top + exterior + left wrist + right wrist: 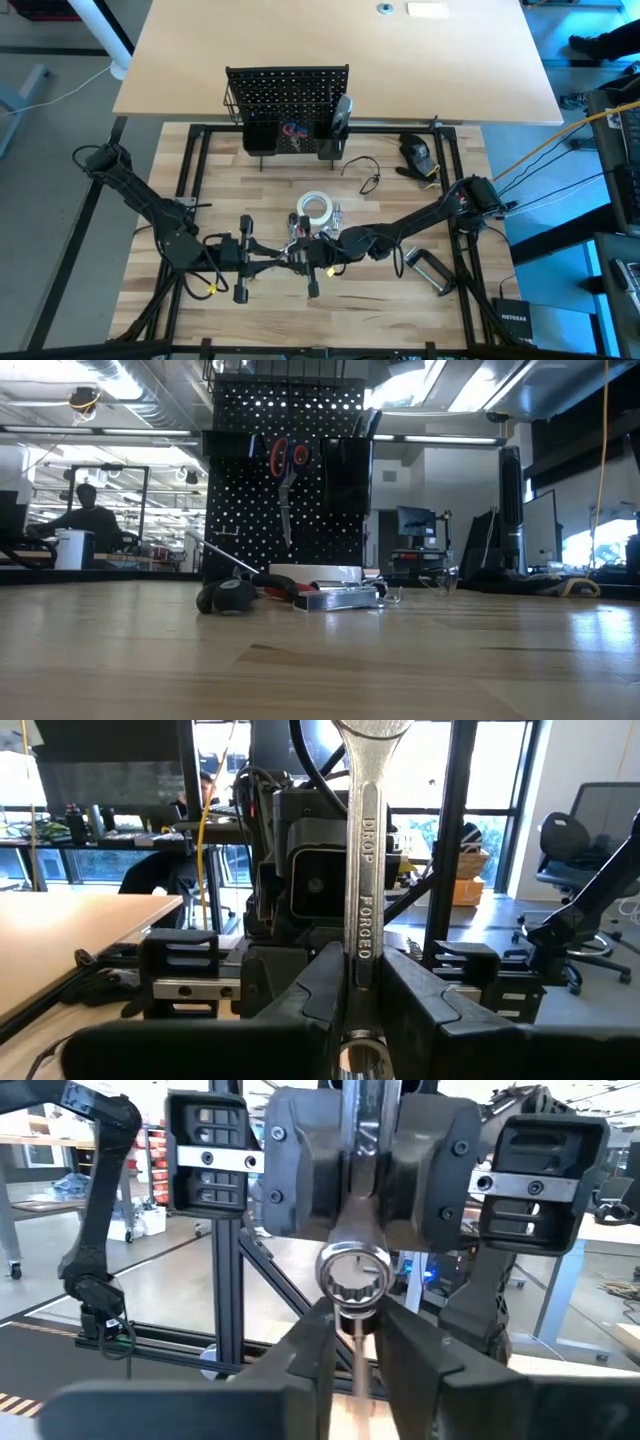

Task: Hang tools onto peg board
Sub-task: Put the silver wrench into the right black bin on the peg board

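Centrally, we see the left gripper (355, 985) clenched on the shank of a silver wrench (362, 870) stamped "DROP FORGED"; the right gripper (352, 1342) faces it from the other side, its fingers pressed against the same wrench just below the ring end (354, 1277). From above, we find both grippers meeting high over the wooden table (400, 300), just in front of the white tape roll (316, 207). Behind them the peg board (290, 90) stands upright at the table's far edge; the red-handled scissors (288, 470) hang on it, blades pointing down. We also see a silver C-clamp (430, 270) lying near the right arm, well apart from the board.
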Tool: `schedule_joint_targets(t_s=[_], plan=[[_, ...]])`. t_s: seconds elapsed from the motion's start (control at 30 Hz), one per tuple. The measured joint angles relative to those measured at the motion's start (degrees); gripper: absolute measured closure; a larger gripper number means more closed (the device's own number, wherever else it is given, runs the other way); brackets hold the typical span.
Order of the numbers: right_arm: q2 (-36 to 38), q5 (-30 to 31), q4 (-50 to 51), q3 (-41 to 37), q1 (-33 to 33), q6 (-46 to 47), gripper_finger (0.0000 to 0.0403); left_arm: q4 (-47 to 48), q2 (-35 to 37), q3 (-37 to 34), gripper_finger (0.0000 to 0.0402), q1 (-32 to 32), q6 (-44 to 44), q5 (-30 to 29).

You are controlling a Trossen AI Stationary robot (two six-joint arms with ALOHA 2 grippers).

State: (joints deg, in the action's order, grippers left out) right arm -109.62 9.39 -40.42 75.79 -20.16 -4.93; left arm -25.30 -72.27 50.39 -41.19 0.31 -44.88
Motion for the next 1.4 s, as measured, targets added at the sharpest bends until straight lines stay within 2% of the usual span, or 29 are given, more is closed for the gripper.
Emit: schedule_joint_targets(t_s=[0.3,0.7,0.97,1.13,1.3,1.4], plan=[[0.0,-0.02,0.72,-0.04,-0.07,-1.47,0.04,-0.13,0.02,0.07,0.036,-0.01,0.07,1.07],[-0.02,-2.12,2.88,0.06,-0.09,-2.56,0.0403,-1.46,-0.07,-0.07,0.0363,-0.02,1.28,1.09],[-5.04,-2.35,5.26,2.13,0.39,-0.92,0.0403,-6.75,-0.02,-0.02,0.036,-0.59,4.56,0.97],[-5.41,0.77,12.67,4.67,0.36,-1.6,0.0403,-6.06,0.0,-0.02,0.0363,-2.41,6.52,-0.45],[-0.83,5.91,25.44,5.51,-0.93,-3.01,0.0403,-1.62,0.89,-0.02,0.0359,-5.62,6.47,-9.49],[2.07,11.05,38.33,5.53,-2.71,-2.74,0.0403,1.38,1.97,-0.02,0.0362,-7.42,5.55,-14.4]])
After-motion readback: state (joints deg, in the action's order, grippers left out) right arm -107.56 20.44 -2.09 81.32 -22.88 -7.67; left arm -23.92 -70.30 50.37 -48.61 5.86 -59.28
